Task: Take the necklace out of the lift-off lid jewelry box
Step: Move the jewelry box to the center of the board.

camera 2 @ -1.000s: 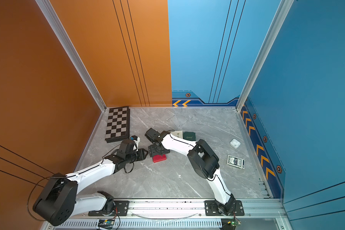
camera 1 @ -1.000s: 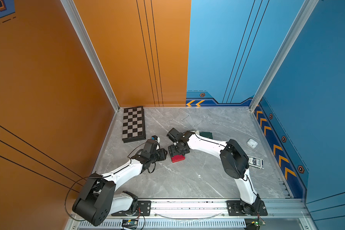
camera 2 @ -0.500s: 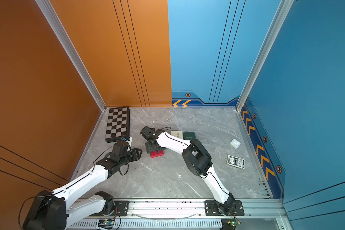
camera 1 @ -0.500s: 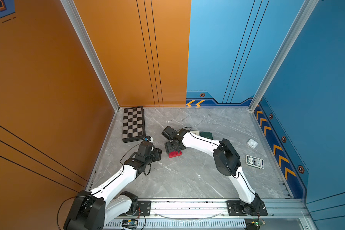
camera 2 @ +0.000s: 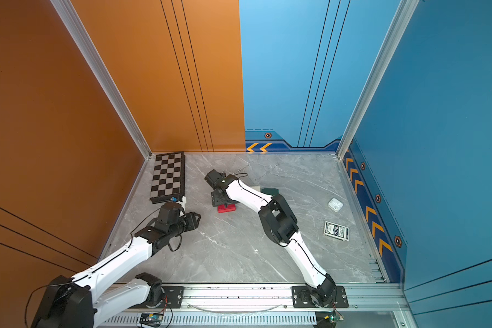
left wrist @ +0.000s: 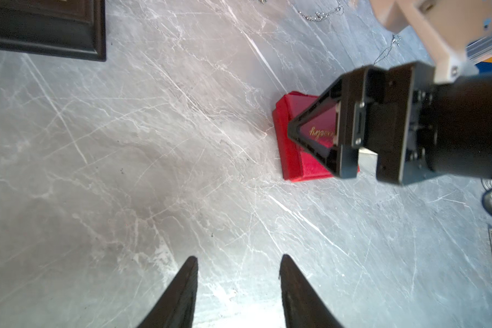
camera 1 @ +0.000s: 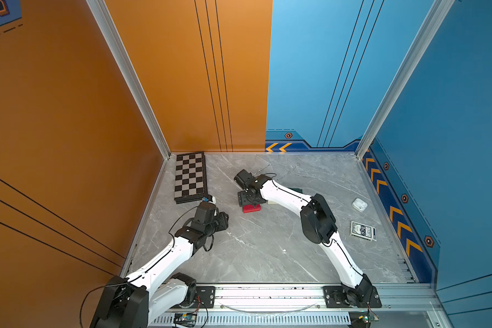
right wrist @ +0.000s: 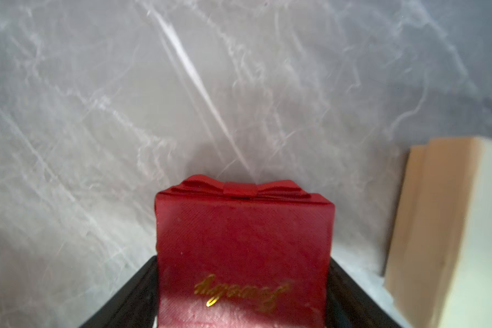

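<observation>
Far left, close to the orange wall and the back corner: chessboard [camera 1: 190, 177], flat, long side along the left edge of the table [camera 1: 267, 255]. Near its front corner: left gripper [left wrist: 238, 257], jaws partly apart, nothing between them, hovering over bare marble, well apart from the box. Between the two arms and toward the front rail: broad unobstructed marble. Centre, right of the chessboard: jewelry box [camera 1: 251, 208], resting on the table with lid on, contents hidden. Red textured lid, gold script lettering across the top, flat ribbon bow along one edge, slightly wider red base. Directly over it: right gripper [right wrist: 242, 258], jaws wide, one black finger pressed to each side of the lid. Just beside the box, under the right forearm: cream box [right wrist: 438, 227]; next to that, dark green box [camera 2: 269, 190]. Behind, toward the back wall: thin silver chains [left wrist: 321, 12], loose on the marble. Farther right, near the blue wall: white earbud case [camera 1: 359, 204], then card deck [camera 1: 363, 230], both clear of the arms.
</observation>
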Robot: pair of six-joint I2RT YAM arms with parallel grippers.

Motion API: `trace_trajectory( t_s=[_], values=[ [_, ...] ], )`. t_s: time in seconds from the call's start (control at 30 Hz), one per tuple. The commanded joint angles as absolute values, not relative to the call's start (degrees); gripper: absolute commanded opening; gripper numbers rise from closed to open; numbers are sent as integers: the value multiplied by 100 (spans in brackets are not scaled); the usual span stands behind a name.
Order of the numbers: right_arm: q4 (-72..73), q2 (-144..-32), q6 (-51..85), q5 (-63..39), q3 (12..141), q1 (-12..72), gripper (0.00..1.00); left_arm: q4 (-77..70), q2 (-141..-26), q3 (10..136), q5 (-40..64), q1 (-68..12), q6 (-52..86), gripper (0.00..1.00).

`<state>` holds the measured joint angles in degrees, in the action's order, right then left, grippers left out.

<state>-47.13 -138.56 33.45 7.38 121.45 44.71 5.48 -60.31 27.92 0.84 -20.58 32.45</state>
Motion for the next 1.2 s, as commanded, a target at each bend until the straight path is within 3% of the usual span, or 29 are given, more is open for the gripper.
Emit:
trace_trajectory(
  t_s=[0.0, 0.53, 1.17],
  values=[
    [-5364, -14543, 3313, 1150, 12015, 4059, 82, 644, -5951, 2743, 79, -2013, 3226, 49],
    [-5334, -14665, 3243, 794, 12673, 3858, 89, 738, -5935, 2812, 104, -1999, 3217, 55],
    [-5186, -13392, 2993, 1134, 12635, 3973, 100, 852, -5581, 2787, 0, -2013, 3155, 71]
  ],
)
